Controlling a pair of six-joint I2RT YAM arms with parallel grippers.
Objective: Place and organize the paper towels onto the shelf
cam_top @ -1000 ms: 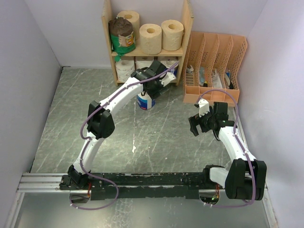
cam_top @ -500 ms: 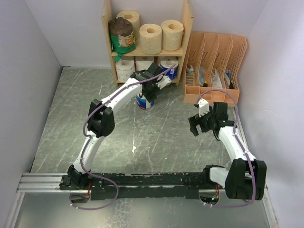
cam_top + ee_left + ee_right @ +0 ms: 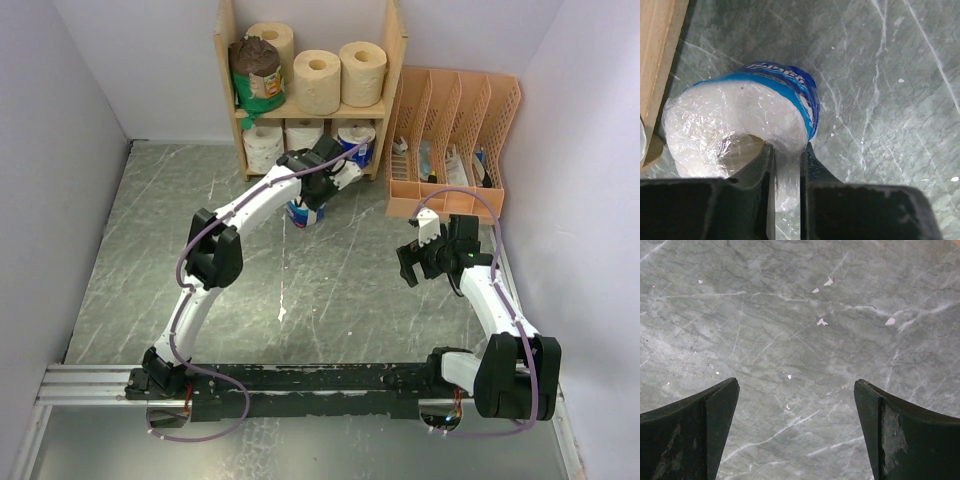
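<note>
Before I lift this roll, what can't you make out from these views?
- Top view: blue-wrapped roll mostly hidden under the left gripper.
- Left wrist: shelf cut off at the frame's left edge; its tiers don't show.
- Top view: behind the lower tier's front rolls, hidden by the upper tier.

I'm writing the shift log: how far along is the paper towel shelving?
Nearly done. Three rolls stand on the top tier of the shelf, at least three on the lower. In hand: the left tool pinches the blue-wrapped roll in front of the shelf. Left: shelving it. The right tool hangs open, empty.
</note>
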